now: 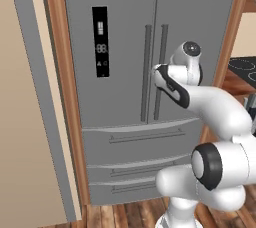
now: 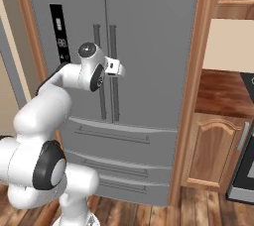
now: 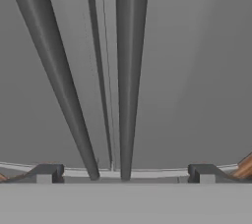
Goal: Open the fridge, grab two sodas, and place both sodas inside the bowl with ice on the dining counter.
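Two fridge [image 3: 197, 70] handles [image 3: 129, 70] between wide-spread gripper [image 3: 125, 174] fingertips, untouched.

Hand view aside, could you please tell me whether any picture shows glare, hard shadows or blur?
Left base view: flat, even light on the tall grey French-door fridge, no glare. Right base view: the same, only soft shading beside its long vertical bar handles. Hand view: handles splay apart with perspective, slightly soft; open gripper at the bottom.
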{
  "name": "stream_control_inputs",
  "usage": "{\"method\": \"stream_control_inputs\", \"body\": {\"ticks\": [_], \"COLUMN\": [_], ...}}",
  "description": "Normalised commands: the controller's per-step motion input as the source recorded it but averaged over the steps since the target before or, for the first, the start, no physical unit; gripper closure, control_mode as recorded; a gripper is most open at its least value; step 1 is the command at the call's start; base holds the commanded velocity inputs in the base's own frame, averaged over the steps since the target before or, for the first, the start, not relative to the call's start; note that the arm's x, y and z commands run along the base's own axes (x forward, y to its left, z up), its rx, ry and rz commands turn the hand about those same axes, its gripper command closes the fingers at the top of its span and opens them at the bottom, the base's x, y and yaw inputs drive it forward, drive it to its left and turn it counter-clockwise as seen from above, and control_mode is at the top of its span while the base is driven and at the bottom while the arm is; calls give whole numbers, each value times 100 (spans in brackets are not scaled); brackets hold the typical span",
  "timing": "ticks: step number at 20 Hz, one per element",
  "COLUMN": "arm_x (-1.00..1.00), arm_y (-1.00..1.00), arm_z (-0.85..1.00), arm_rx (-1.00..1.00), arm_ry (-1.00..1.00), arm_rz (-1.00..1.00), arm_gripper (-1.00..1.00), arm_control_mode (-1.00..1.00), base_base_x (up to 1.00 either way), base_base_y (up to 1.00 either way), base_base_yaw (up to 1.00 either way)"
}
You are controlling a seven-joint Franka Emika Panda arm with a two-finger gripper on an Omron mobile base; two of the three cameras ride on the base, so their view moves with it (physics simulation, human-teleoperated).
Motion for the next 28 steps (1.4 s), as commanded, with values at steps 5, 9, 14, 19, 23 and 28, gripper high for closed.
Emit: {"method": "stream_control_inputs", "body": {"ticks": [5, 9, 14, 19, 23, 28], "arm_x": [40, 38, 37, 35, 33, 31], "arm_y": [0, 0, 0, 0, 0, 0], "arm_z": [-13, -13, -13, -12, -9, -13], "arm_rx": [0, 0, 0, 0, 0, 0], "arm_ry": [-3, -2, -2, 0, 0, -1], "arm_rz": [0, 0, 0, 0, 0, 0], "arm_gripper": [-100, -100, -100, -100, -100, -100], "arm_control_mode": [-100, -100, -100, -100, -100, -100], "base_base_x": [0, 0, 0, 0, 0, 0], "base_base_y": [0, 0, 0, 0, 0, 0], "base_base_yaw": [0, 0, 0, 0, 0, 0]}}
